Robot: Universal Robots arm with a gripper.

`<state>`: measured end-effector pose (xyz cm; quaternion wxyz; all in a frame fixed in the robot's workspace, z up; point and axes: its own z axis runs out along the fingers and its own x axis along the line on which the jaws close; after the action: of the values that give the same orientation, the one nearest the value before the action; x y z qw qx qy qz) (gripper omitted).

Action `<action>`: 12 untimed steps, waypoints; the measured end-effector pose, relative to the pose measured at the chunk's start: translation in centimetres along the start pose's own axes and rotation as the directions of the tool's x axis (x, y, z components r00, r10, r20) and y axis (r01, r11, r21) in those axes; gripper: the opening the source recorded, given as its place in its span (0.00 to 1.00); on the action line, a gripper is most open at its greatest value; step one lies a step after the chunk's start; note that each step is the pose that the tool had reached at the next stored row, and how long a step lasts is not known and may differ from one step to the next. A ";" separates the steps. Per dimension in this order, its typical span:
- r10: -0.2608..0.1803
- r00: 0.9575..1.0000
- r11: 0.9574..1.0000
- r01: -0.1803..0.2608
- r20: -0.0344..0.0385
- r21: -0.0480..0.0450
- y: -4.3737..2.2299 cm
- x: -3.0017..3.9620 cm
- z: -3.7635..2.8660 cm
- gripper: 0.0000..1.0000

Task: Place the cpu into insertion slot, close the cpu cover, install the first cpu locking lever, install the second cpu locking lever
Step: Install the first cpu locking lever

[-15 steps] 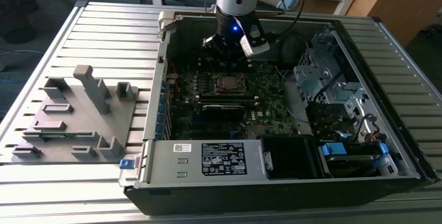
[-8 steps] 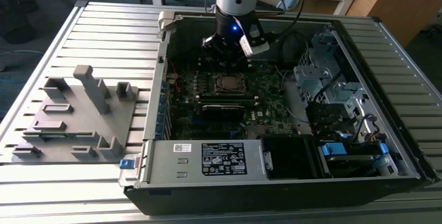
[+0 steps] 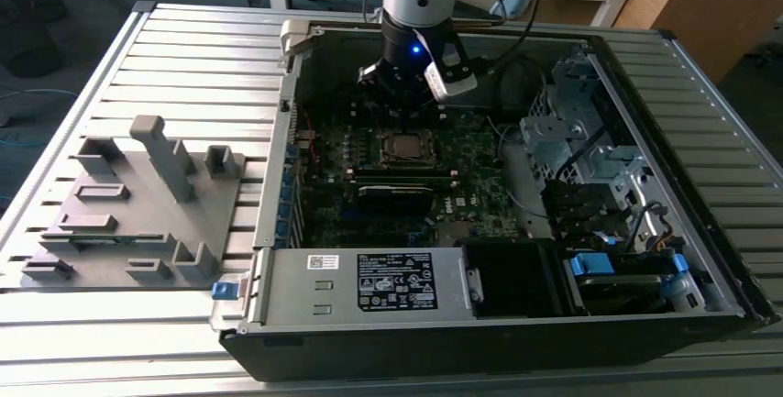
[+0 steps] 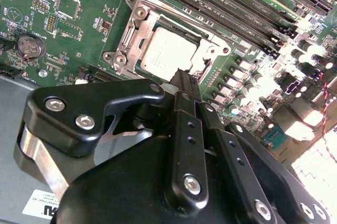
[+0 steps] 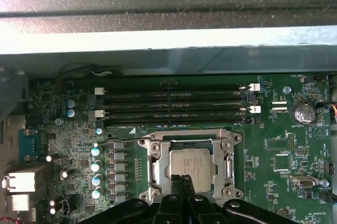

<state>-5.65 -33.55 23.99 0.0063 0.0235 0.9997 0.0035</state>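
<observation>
Counted: one cpu [image 5: 192, 162], one cpu cover [image 5: 227, 162] and one gripper [image 5: 182, 179]. The board [image 5: 274, 195] carried more than four long memory slots [image 5: 174, 110] and one coin battery [image 5: 301, 112].

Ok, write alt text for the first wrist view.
A dull silver square cpu sits in the black socket of a green motherboard, framed by a thin silver metal cover. The black fingers, closed together, point at its edge; long black memory slots run alongside.
</observation>
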 end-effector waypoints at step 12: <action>0.001 1.000 0.999 -0.001 -0.002 -0.046 -0.05 0.00 0.00 0.11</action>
<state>-5.65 -33.60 24.00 0.0058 0.0237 0.9994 0.0264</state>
